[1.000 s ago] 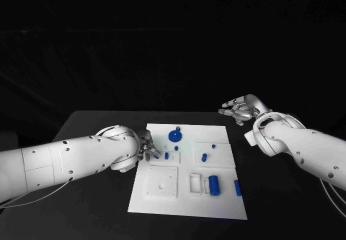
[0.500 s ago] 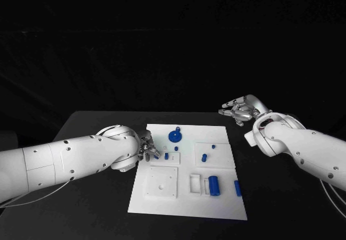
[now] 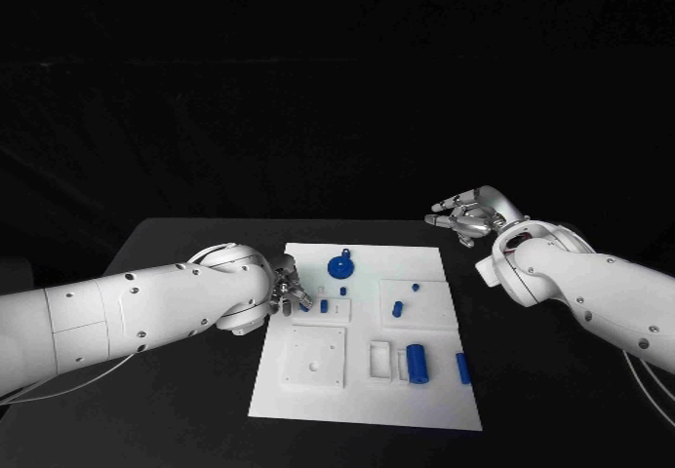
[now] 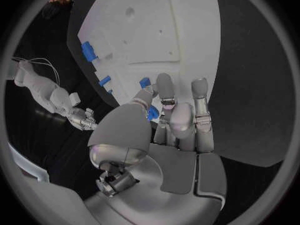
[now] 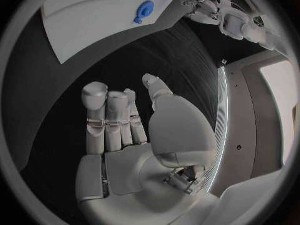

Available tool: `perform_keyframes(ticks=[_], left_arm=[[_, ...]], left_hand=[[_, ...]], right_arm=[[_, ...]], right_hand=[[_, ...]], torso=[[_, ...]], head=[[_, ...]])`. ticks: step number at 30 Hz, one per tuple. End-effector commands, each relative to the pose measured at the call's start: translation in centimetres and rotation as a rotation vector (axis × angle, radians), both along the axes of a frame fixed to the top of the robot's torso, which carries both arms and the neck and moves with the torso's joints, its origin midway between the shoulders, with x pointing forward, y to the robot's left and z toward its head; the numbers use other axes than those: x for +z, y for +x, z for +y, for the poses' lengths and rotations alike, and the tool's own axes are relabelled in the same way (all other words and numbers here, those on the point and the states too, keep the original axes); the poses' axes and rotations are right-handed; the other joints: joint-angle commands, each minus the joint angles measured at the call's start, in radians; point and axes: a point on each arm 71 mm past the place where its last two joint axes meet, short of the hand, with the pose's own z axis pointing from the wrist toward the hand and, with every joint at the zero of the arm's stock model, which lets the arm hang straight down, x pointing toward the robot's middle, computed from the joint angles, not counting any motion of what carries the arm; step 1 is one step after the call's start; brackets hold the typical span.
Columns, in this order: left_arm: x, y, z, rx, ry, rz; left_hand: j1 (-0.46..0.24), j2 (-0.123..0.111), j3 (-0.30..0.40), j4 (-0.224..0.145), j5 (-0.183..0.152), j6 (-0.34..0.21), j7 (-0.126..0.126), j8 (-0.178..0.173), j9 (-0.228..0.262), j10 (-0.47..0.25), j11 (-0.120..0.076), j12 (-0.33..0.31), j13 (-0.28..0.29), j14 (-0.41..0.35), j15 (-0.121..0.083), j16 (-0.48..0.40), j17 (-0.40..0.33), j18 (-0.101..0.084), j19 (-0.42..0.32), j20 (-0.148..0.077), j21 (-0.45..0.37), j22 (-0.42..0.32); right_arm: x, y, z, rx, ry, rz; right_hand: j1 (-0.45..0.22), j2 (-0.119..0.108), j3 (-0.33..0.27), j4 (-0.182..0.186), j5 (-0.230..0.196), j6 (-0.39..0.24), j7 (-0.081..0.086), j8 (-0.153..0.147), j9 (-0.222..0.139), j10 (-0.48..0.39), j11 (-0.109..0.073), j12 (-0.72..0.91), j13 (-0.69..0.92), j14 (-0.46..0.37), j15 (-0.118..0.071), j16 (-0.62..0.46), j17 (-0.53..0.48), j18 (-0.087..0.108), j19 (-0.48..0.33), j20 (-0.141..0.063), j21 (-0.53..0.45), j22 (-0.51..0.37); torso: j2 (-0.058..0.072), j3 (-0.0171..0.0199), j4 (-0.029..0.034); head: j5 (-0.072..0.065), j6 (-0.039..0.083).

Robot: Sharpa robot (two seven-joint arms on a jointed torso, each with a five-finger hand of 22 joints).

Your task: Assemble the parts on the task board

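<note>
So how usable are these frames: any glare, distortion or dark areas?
Head view: the task board is brightly lit against a black table and dark backdrop, and the parts stay readable. Left wrist view: fisheye bends the board's edges, and the left robot hand covers part of the board. Right wrist view: the right robot hand is evenly lit, with a bright strip beside it.

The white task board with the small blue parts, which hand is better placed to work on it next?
Left, probably. The left hand sits at the white task board's edge, fingers around a small blue part. The right hand hovers open beyond the board's far corner, holding nothing.
</note>
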Motion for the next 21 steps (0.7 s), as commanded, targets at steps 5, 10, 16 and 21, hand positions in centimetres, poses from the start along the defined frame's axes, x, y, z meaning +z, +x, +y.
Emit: perform_keyframes(ticks=[5, 10, 16, 21], left_arm=[[-1.70, -0.94, -0.31, -0.043, 0.055, 0.103], [-1.73, -1.01, -0.48, -0.056, 0.065, 0.109], [-1.75, -1.06, -0.59, -0.067, 0.074, 0.111], [-1.76, -1.09, -0.70, -0.072, 0.076, 0.111]], left_hand=[[-0.007, 0.008, 0.013, -0.013, 0.003, 0.217, -0.129, -0.001, -0.006, 0.030, -0.027, 0.008, 0.007, 0.003, -0.002, 0.007, 0.004, 0.007, -0.002, 0.007, 0.004, 0.020], [-0.008, 0.015, 0.009, -0.006, -0.024, 0.223, -0.130, -0.001, -0.011, 0.030, -0.026, 0.011, 0.015, 0.004, -0.001, 0.010, 0.009, 0.007, -0.002, 0.010, 0.005, 0.020], [0.009, 0.019, -0.006, 0.015, -0.057, 0.226, -0.130, 0.001, -0.023, 0.030, -0.026, 0.010, 0.024, 0.004, -0.001, 0.012, 0.013, 0.014, -0.002, 0.017, 0.005, 0.019], [0.013, 0.025, -0.012, 0.026, -0.089, 0.228, -0.131, 0.002, -0.025, 0.030, -0.026, 0.012, 0.027, 0.004, 0.000, 0.013, 0.013, 0.015, -0.001, 0.019, 0.005, 0.019]], right_arm=[[0.03, -0.04, 0.18, 0.016, -0.008, -0.005], [0.02, -0.03, 0.21, 0.017, -0.007, -0.005], [-0.01, -0.02, 0.20, 0.017, -0.007, -0.004], [-0.03, -0.02, 0.20, 0.017, -0.007, -0.004]], right_hand=[[-0.009, 0.002, 0.007, -0.001, 0.007, -0.003, 0.002, -0.004, -0.002, 0.001, -0.004, 0.003, 0.001, 0.004, -0.002, -0.006, 0.001, 0.018, 0.050, 0.000, -0.006, 0.082], [-0.013, 0.003, 0.008, 0.002, 0.010, -0.003, 0.002, -0.004, -0.002, 0.001, -0.004, 0.002, 0.000, 0.005, -0.002, -0.005, 0.002, 0.018, 0.050, 0.000, -0.006, 0.082], [-0.013, 0.004, 0.010, 0.002, 0.011, -0.003, 0.002, -0.004, -0.002, 0.002, -0.005, 0.003, 0.001, 0.005, -0.002, -0.006, 0.002, 0.018, 0.051, 0.000, -0.003, 0.082], [-0.013, 0.004, 0.010, 0.002, 0.011, -0.003, 0.002, -0.004, -0.002, 0.002, -0.005, 0.003, 0.001, 0.005, -0.002, -0.006, 0.002, 0.018, 0.051, 0.000, -0.003, 0.082]], torso=[[0.000, -0.0008, 0.0007], [0.000, -0.0007, 0.0002], [0.000, -0.0004, 0.0005], [0.000, -0.0001, 0.0007]], head=[[0.001, -0.002], [0.001, 0.005], [0.001, -0.003], [-0.001, 0.000]])
